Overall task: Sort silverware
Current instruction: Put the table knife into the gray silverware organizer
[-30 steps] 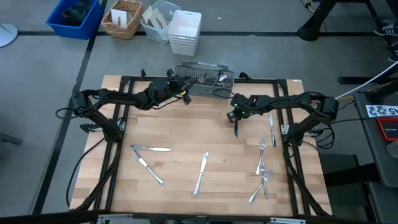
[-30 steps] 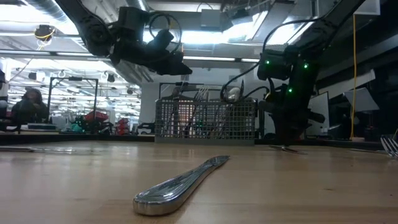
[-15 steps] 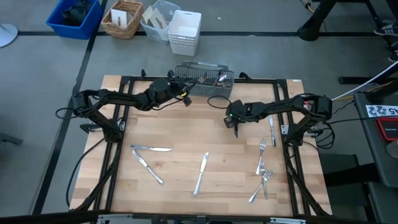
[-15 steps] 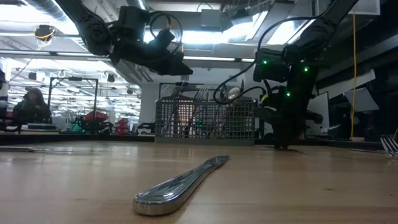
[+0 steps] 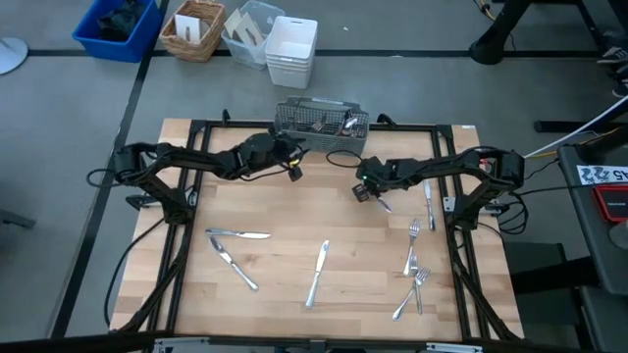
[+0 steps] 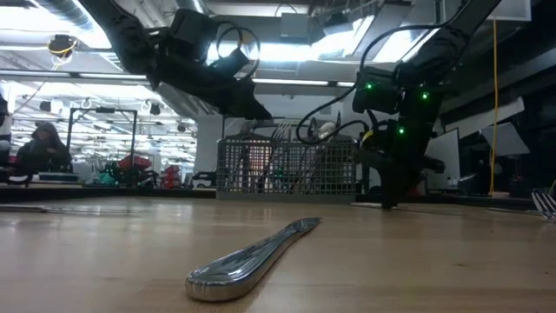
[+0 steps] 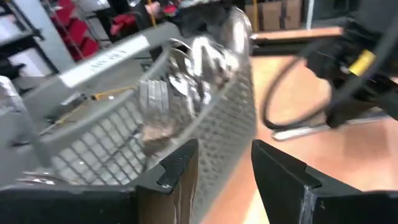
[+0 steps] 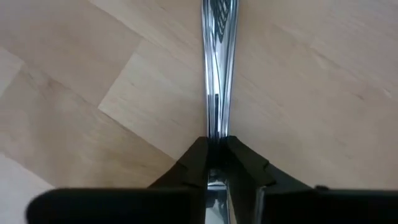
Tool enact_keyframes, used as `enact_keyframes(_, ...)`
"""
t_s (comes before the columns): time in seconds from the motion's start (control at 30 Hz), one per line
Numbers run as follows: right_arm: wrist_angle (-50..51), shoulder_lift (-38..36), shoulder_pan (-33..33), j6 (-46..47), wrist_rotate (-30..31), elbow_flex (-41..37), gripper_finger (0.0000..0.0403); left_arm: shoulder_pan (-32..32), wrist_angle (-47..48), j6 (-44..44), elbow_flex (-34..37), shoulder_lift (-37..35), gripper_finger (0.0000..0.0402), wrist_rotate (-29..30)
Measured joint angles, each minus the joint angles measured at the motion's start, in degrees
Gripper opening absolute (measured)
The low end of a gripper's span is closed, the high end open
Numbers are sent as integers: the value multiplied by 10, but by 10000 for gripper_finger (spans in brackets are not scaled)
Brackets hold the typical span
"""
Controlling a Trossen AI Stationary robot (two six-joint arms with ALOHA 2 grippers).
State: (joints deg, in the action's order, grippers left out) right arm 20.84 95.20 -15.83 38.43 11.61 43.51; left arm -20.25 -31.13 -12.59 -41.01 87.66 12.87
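My right gripper (image 5: pixel 367 192) is low over the middle of the table, shut on a slim piece of silverware (image 8: pixel 215 93); which kind it is I cannot tell. My left gripper (image 5: pixel 292 169) is open and empty in the air just in front of the grey wire-mesh caddy (image 5: pixel 322 122). The caddy stands at the far edge with several pieces upright in it (image 7: pixel 186 68). Knives (image 5: pixel 238 234) (image 5: pixel 317 272) and forks (image 5: pixel 413 245) (image 5: pixel 420 280) lie flat on the wood. My right gripper pinches the slim piece (image 8: pixel 215 138) near its middle between its two fingers. The piece lies across the fingertips, sticking out on both sides. In the high view one end (image 5: pixel 389 207) of it slants toward the table's right, close over the wood; whether it touches, I cannot tell.
Another piece (image 5: pixel 429 201) lies by the right frame rail. A knife (image 6: pixel 252 256) lies close before the low camera. Bins and a basket (image 5: pixel 196 29) stand on the floor beyond the table. The black frame (image 5: pixel 186 196) runs along the table's sides.
My left gripper has come away from the caddy, toward the near edge and a little down. My right gripper has gone slightly toward the near edge, and the piece it holds, hanging down before, now slants out toward the right.
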Motion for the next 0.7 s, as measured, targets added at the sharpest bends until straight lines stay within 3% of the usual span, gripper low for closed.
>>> enact_keyframes(0.33, -18, 1, 0, -29, -38, 0, 42, 35, 33, 29, 0, 0, 141, -66)
enact_keyframes(0.7, -27, 5, 1, -69, -172, 34, 47, 47, 40, 38, 0, 0, 141, -67)
